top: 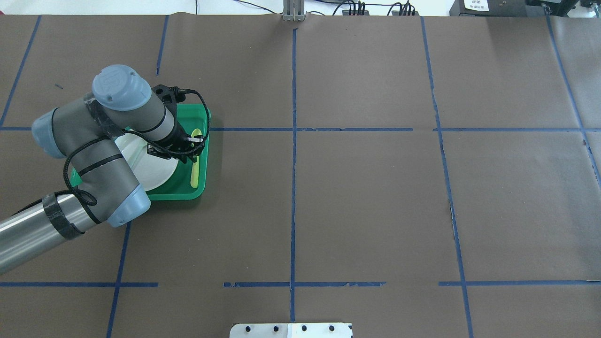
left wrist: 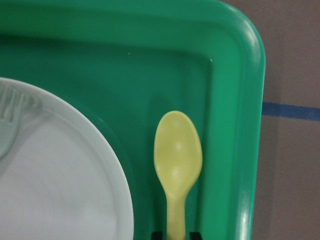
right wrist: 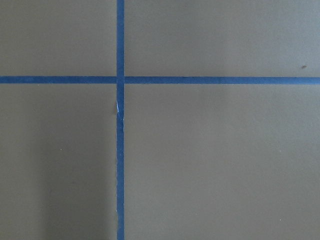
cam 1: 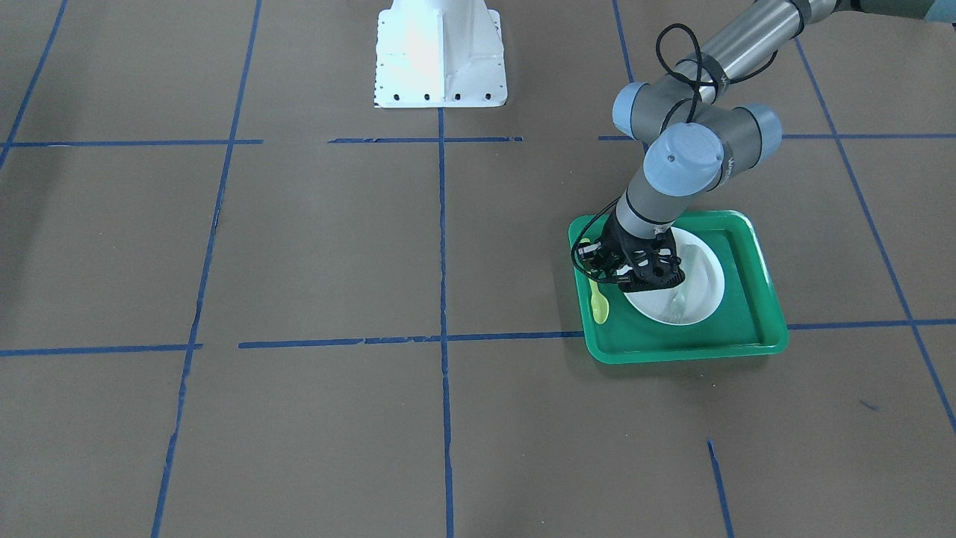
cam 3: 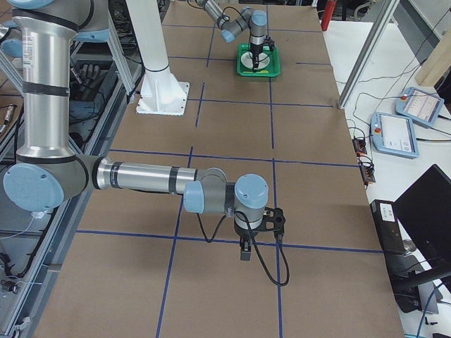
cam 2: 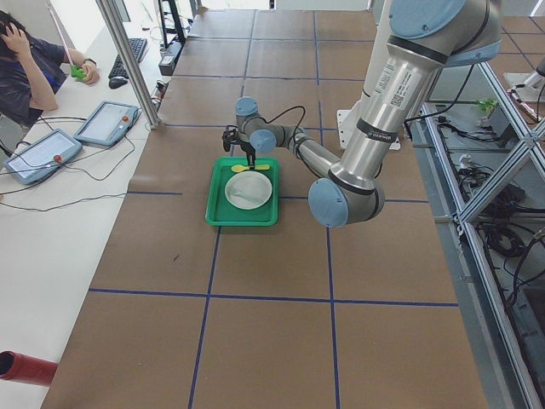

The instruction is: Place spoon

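The pale yellow spoon (left wrist: 177,160) lies flat on the floor of the green tray (left wrist: 250,100), between the white plate (left wrist: 60,190) and the tray's wall, bowl pointing away from the robot. It also shows in the overhead view (top: 194,173) and the front view (cam 1: 599,305). My left gripper (left wrist: 176,236) is low over the tray. Its two dark fingertips stand on either side of the spoon's handle, with a thin strip of green showing on each side. My right gripper (cam 3: 243,250) hangs over bare table far from the tray; I cannot tell whether it is open.
A pale translucent fork (cam 1: 678,302) lies on the plate (cam 1: 706,284). The tray (top: 178,193) sits on the robot's left side of the brown, blue-taped table. The white robot base (cam 1: 441,56) stands at the table's edge. An operator (cam 2: 25,68) sits at a side desk.
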`<action>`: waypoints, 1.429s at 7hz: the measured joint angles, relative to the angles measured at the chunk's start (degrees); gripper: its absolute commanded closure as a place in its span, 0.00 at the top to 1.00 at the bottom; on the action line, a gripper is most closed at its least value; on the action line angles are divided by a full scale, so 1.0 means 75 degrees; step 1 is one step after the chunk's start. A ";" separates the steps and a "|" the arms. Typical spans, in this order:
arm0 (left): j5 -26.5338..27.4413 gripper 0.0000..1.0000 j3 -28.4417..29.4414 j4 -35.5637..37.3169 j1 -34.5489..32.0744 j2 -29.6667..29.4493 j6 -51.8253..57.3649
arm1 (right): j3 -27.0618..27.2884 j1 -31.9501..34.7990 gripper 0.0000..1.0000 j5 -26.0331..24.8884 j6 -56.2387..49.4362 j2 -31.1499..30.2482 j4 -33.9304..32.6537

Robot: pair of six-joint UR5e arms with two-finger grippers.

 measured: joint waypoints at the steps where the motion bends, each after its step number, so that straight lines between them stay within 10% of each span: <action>1: 0.0006 0.47 -0.0082 0.0002 -0.0019 0.0011 0.0014 | 0.0000 0.0000 1.00 0.0000 0.0000 0.0000 0.0003; 5: 0.0021 1.00 -0.1025 0.0068 -0.0618 0.0364 0.0197 | 0.0000 0.0000 1.00 0.0000 0.0000 0.0004 0.0009; 10: -0.0079 1.00 -0.1602 0.0966 -0.2920 0.2082 0.4551 | 0.0000 0.0000 1.00 0.0000 0.0000 0.0004 0.0005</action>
